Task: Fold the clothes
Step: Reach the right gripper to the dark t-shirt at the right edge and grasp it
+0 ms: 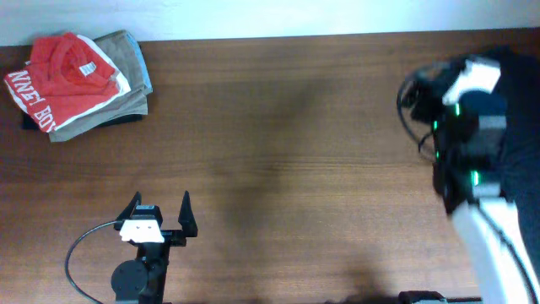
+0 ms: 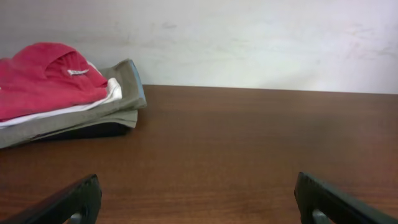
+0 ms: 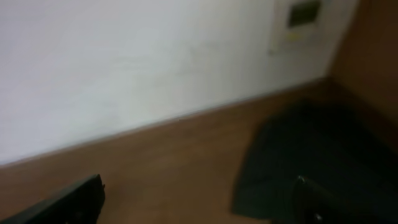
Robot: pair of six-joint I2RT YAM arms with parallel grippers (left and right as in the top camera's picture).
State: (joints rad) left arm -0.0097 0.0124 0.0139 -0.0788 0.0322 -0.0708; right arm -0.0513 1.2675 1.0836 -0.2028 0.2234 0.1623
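The clothes [image 3: 311,152] show as a heap of very dark fabric on the brown table, low and right in the blurred right wrist view. My right gripper [image 3: 199,202] hovers open high above it, and in that view the right fingertip [image 3: 320,199] overlaps the cloth's near edge. From overhead the dark fabric [image 1: 521,93] lies at the table's far right edge, mostly hidden behind the right arm [image 1: 468,127]. My left gripper [image 1: 160,211] stands open at the front left, with nothing between its fingers.
A folded stack sits at the back left corner: a red shirt [image 1: 63,76] with white lettering on top of a khaki garment [image 1: 126,63]. The left wrist view shows the same stack [image 2: 62,99] ahead on the left. A white wall runs behind the table.
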